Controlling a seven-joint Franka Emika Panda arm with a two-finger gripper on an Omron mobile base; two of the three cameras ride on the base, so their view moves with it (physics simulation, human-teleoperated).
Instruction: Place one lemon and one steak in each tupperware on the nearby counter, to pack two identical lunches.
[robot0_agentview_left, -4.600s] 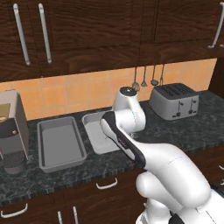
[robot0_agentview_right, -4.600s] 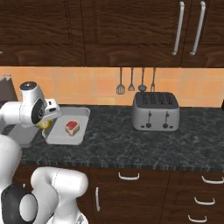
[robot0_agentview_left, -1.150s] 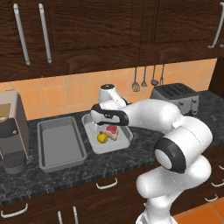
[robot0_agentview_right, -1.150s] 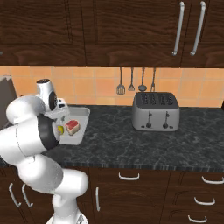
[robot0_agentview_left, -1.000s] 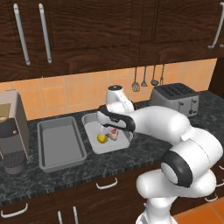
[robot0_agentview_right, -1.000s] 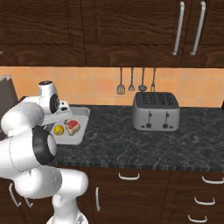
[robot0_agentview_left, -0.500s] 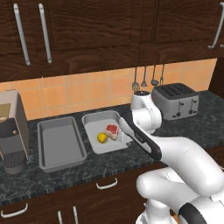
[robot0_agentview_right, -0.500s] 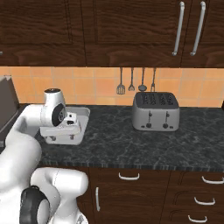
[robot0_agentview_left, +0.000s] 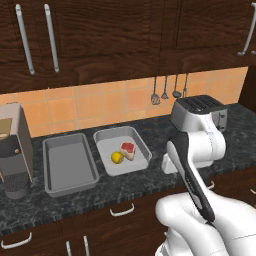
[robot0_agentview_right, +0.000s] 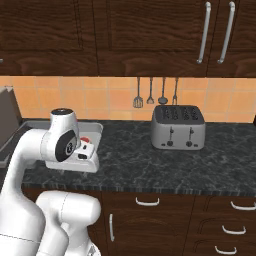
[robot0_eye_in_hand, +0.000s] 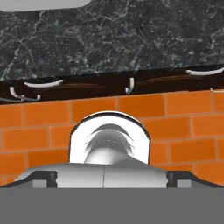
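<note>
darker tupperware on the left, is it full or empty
Empty. In the left base view the darker tupperware shows only its bare grey floor, while the lighter tupperware beside it holds a lemon and a steak.

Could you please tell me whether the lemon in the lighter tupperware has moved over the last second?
No. The lemon sits left of the steak in the lighter tupperware, as before, judged against the tray's rim.

I am seeing a yellow lemon (robot0_agentview_left: 116, 157) and red steak (robot0_agentview_left: 128, 148) in my light grey tray (robot0_agentview_left: 142, 144), on black-speckled counter (robot0_agentview_left: 150, 131).
</note>
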